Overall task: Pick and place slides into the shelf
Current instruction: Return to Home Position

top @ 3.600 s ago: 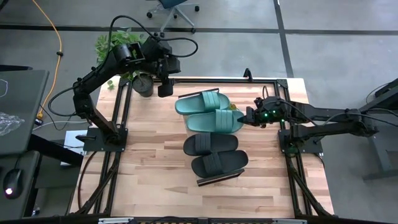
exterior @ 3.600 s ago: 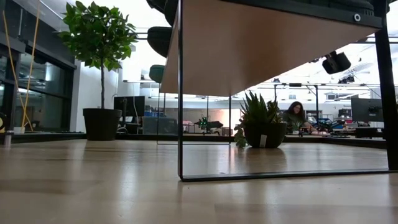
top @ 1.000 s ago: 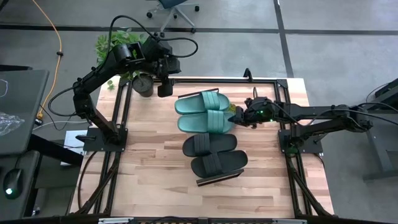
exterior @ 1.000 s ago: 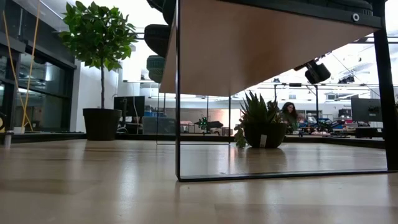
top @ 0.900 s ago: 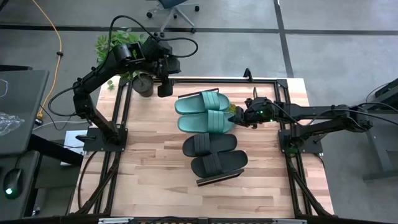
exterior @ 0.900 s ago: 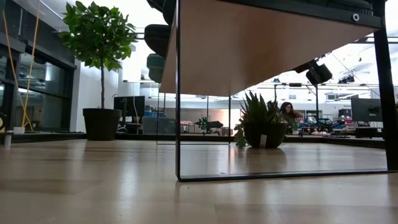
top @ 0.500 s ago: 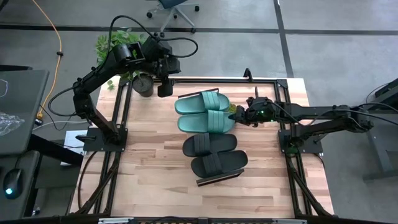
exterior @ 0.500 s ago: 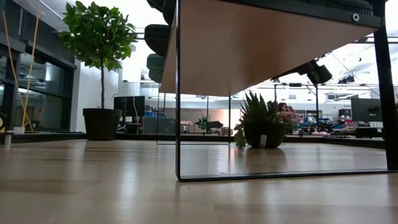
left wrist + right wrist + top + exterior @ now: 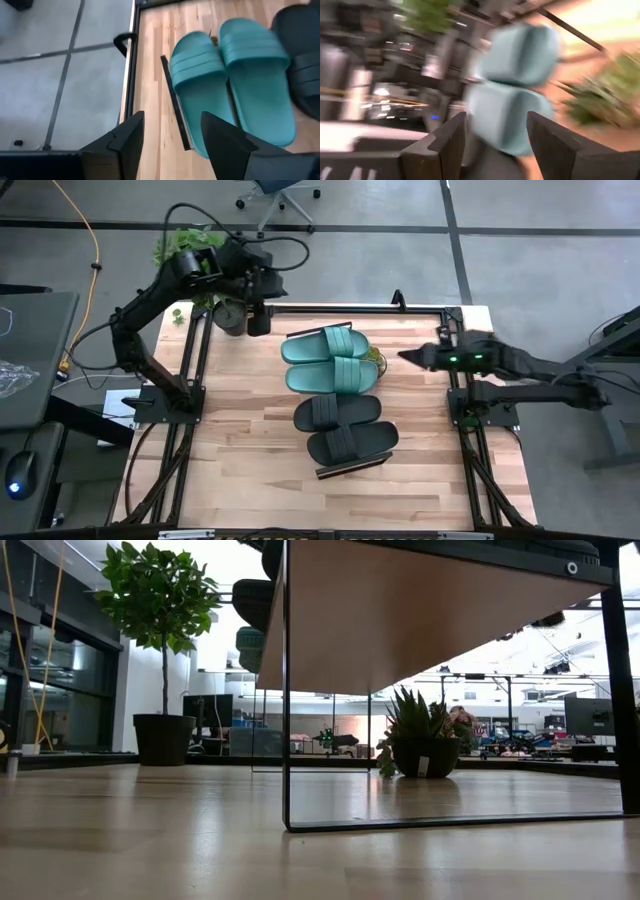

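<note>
Two teal slides (image 9: 328,360) and two black slides (image 9: 343,428) lie side by side, soles down, on the light-wood shelf, whose dark end frame (image 9: 350,466) shows beside the nearest black slide. The low view shows the shelf's underside (image 9: 430,610) and the slide ends (image 9: 250,620) sticking out past its edge. My left gripper (image 9: 258,322) hovers open at the table's far left, beyond the teal slides (image 9: 225,85). My right gripper (image 9: 406,357) is open and empty, to the right of the teal slides (image 9: 512,85).
A potted plant (image 9: 222,305) stands at the table's far left corner under my left arm. A small spiky plant (image 9: 373,361) stands close to the right of the teal slides. A black metal frame (image 9: 455,395) runs along the table's sides. Bare tabletop (image 9: 250,470) lies near and left.
My right gripper has drawn back from the end of the nearer teal slide toward the table's right edge. The slide stays in place on the shelf. My left arm has shifted a little toward the table's left.
</note>
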Robot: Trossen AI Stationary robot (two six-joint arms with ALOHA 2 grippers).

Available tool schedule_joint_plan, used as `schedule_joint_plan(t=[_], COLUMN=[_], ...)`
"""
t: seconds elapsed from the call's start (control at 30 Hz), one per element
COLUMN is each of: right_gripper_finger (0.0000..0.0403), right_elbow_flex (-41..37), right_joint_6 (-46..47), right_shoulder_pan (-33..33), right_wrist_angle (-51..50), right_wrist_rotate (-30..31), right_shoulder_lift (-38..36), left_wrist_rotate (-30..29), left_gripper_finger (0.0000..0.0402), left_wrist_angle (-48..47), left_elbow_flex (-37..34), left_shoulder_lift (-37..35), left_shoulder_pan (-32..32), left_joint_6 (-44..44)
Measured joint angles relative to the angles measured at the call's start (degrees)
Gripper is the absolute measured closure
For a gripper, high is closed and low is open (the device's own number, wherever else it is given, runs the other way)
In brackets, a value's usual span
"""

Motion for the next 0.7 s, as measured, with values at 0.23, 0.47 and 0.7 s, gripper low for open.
schedule_joint_plan(t=[0.23, 0.47, 0.7], right_gripper_finger=[0.0224, 0.0329, 0.0384], right_elbow_flex=[0.0, 0.0, 0.0], right_joint_6=[-13.6, -25.3, -29.3], right_shoulder_pan=[0.0, 0.0, 0.0], right_wrist_angle=[9.1, 8.9, 6.0], right_wrist_rotate=[-1.8, -5.3, -8.4], right_shoulder_lift=[-7.9, -10.3, -10.3], left_wrist_rotate=[0.3, -0.3, -10.1], left_gripper_finger=[0.0284, 0.0387, 0.0387], left_wrist_angle=[1.5, 1.1, 1.1], left_elbow_flex=[0.0, 0.0, -0.3], left_shoulder_lift=[-5.9, -10.9, -12.2], left_shoulder_pan=[0.0, -3.3, -12.9], left_joint_6=[-3.6, -8.7, -11.6])
